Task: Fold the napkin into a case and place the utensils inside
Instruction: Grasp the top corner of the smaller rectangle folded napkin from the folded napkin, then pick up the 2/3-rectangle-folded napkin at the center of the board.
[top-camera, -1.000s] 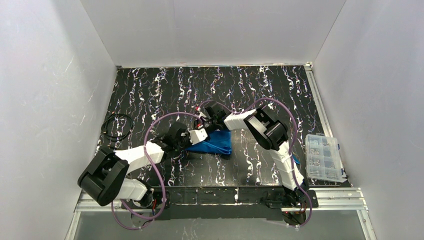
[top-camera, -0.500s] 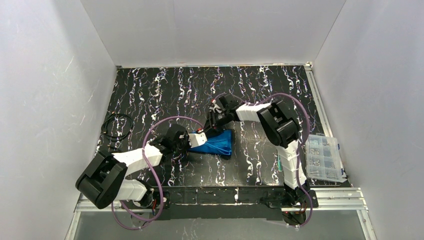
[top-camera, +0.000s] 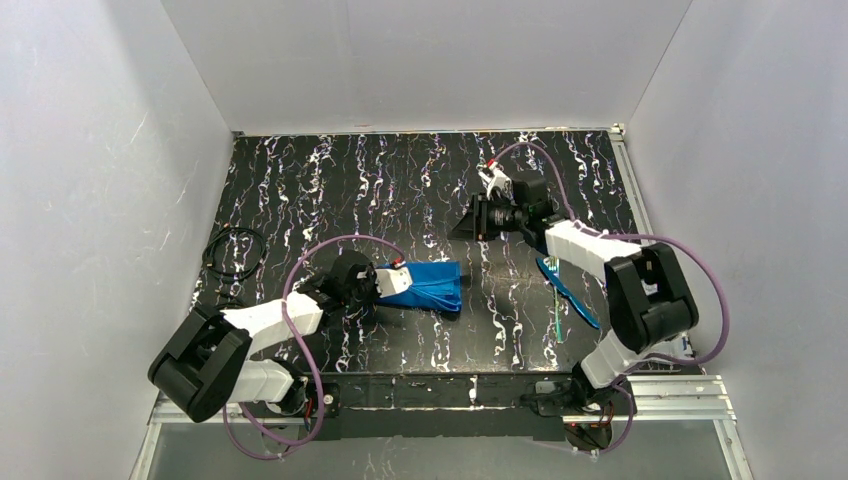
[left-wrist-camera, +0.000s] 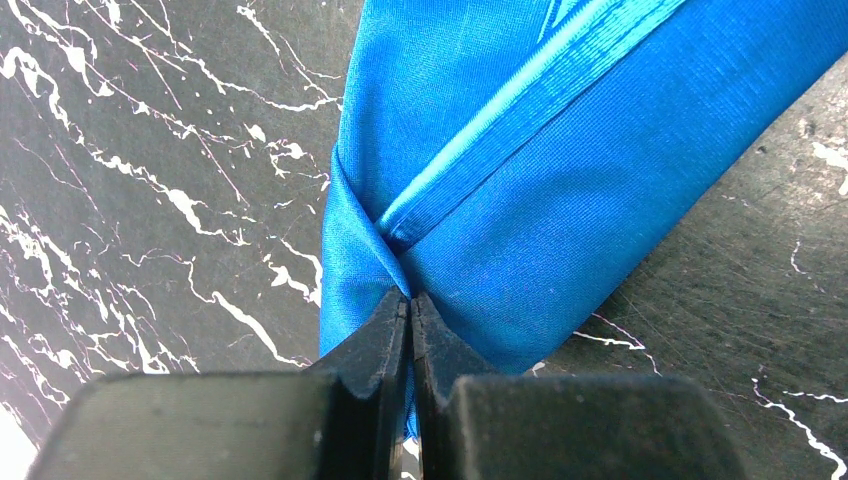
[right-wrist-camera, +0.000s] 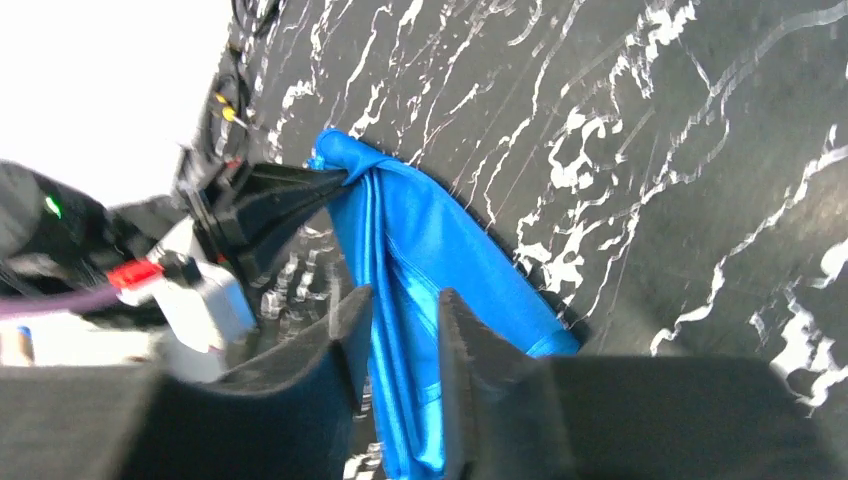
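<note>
Though folded into a case (top-camera: 432, 288) on the bench (top-camera: 300, 180) and pinched at nine o'clock by the shut left hand (left-wrist-camera: 410, 300), awaits filling. Next: send parted, empty right hand (top-camera: 463, 228) from one o'clock to utensils (top-camera: 565, 288) at three o'clock.

I've got the table (top-camera: 330, 180) in view: black top with white marble streaks. At least 4 items lie on it. The folded blue case (top-camera: 432, 287) sits flat near the middle. The utensils (top-camera: 566, 288) are well apart from it on the right, at least 2 thin pieces close together. A coiled black cable (top-camera: 232, 252) lies by the left edge.
</note>
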